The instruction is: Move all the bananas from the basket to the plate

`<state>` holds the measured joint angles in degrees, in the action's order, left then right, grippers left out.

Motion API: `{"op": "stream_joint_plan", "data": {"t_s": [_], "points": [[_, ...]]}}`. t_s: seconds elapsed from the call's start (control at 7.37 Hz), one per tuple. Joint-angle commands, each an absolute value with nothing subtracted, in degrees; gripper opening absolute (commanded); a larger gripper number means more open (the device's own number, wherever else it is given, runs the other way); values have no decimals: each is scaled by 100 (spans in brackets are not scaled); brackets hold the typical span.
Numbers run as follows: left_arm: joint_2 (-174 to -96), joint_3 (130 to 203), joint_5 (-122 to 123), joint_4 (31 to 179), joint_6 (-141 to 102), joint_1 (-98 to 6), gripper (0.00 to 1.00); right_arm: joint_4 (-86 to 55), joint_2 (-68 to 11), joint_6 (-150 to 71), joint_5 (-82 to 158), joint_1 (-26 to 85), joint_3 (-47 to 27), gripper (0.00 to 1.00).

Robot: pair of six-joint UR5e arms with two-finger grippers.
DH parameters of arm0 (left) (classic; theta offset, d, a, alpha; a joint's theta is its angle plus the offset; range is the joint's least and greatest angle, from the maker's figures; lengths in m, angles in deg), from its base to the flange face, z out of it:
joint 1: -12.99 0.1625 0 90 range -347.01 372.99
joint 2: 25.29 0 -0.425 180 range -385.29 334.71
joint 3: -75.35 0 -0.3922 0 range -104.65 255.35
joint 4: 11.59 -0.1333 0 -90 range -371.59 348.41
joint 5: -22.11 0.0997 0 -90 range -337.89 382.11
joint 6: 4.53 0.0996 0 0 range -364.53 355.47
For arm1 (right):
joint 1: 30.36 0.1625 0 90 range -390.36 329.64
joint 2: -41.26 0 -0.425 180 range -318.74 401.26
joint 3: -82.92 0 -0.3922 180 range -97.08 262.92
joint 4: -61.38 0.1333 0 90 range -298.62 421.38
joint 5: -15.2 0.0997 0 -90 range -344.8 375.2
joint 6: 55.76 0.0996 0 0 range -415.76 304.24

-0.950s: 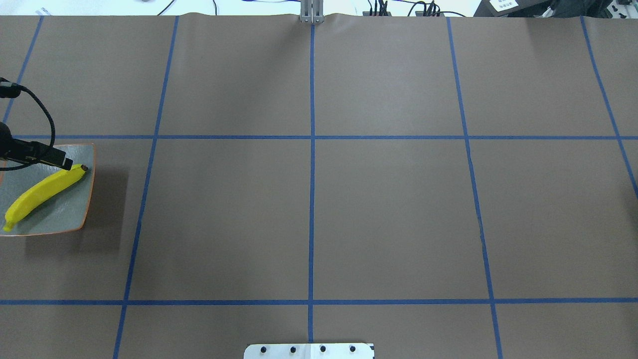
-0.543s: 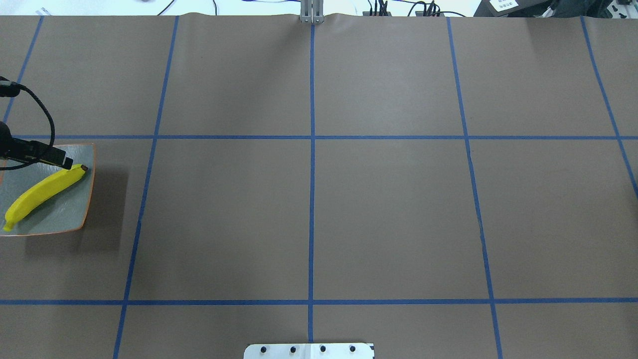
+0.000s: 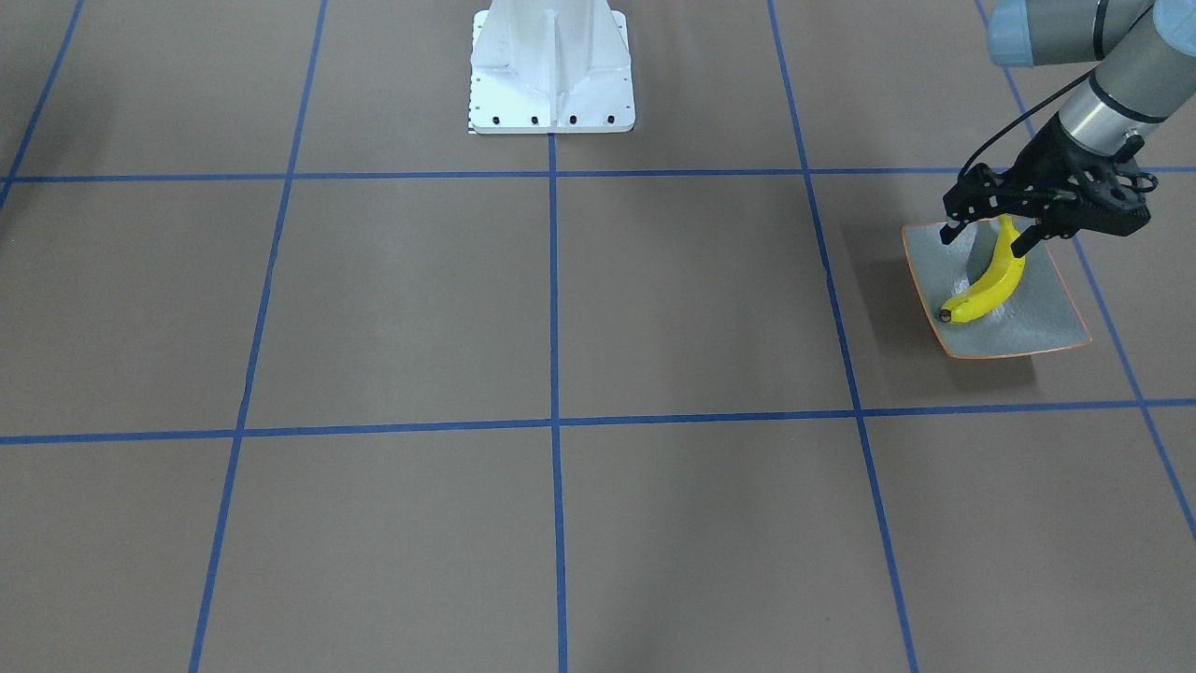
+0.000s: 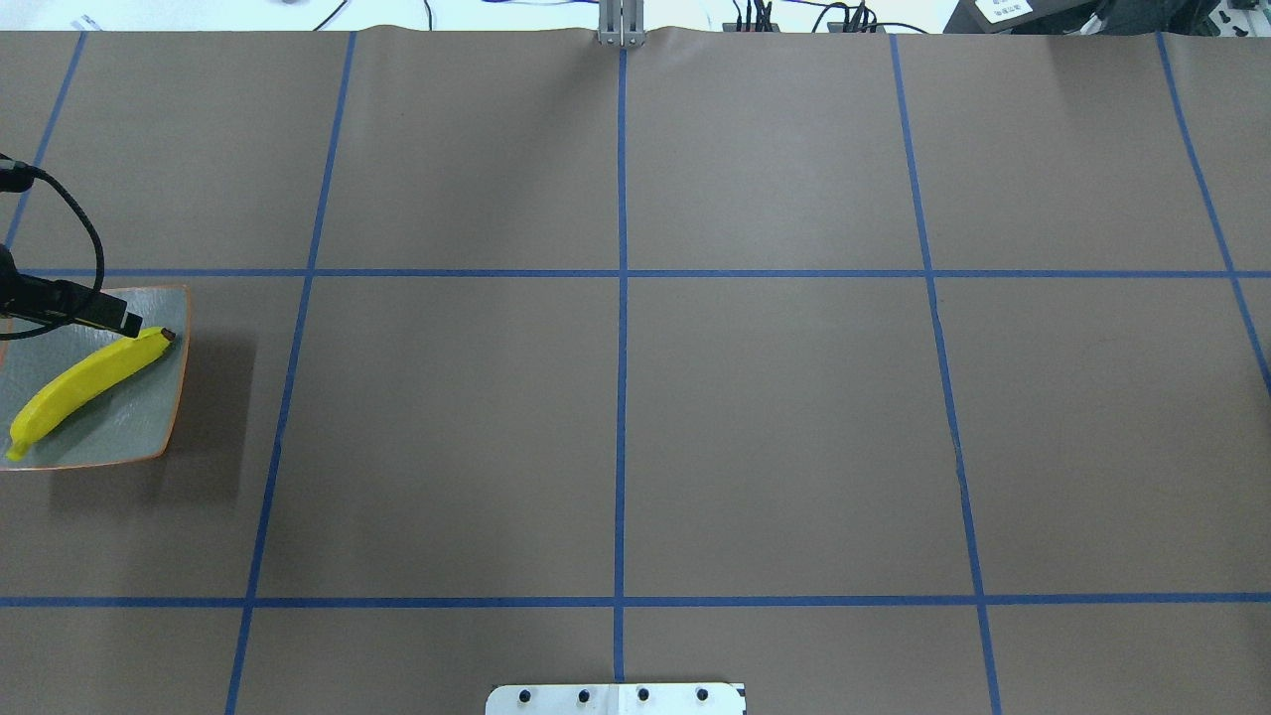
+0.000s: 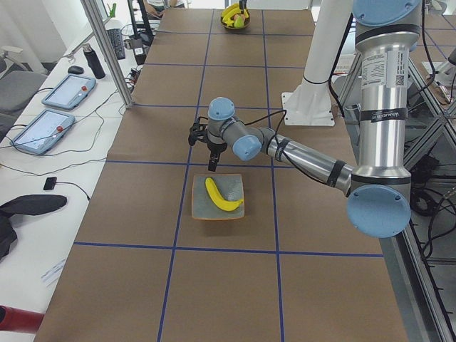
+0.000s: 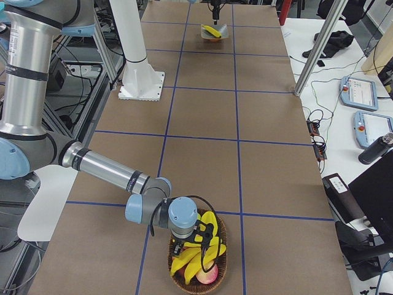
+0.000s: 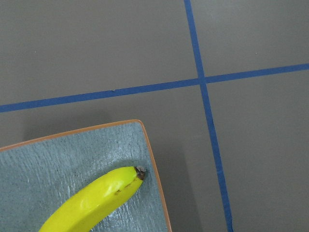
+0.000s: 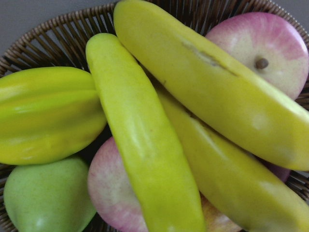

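While left tool (image 3: pixel 986 241) hangs spread, empty, above the banana (image 3: pixel 987 286), right tool (image 6: pixel 207 239) at the basket cannot be judged.

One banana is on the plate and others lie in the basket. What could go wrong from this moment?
1. In the basket, the bananas lie pressed together over apples, so the right hand may pinch two at once or tip one out.
2. The banana lies diagonally on the plate, its dark tip near the rim; more bananas could push it off.
3. The open left hand hangs well above it but might nudge it if lowered.
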<state>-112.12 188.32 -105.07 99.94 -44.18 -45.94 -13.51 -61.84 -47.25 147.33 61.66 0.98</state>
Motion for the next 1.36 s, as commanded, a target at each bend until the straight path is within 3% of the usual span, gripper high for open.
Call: {"op": "stream_joint_plan", "data": {"t_s": [0.0,0.27,1.09,1.22], "points": [[-11186,18873,-10507,9994,-4416,-4616,100,-1351,-6183,-4732,14739,6166,118,56],[-11169,18934,-10516,9994,-4416,-4625,100,-1342,-6183,-4767,14748,6166,109,0],[-11204,18899,-10516,9994,-4416,-4581,100,-1412,-6139,-5249,15117,6841,-347,0],[-11239,18899,-10516,9994,-4425,-4581,100,-1551,-6183,-5250,15274,6904,-714,0]]}}
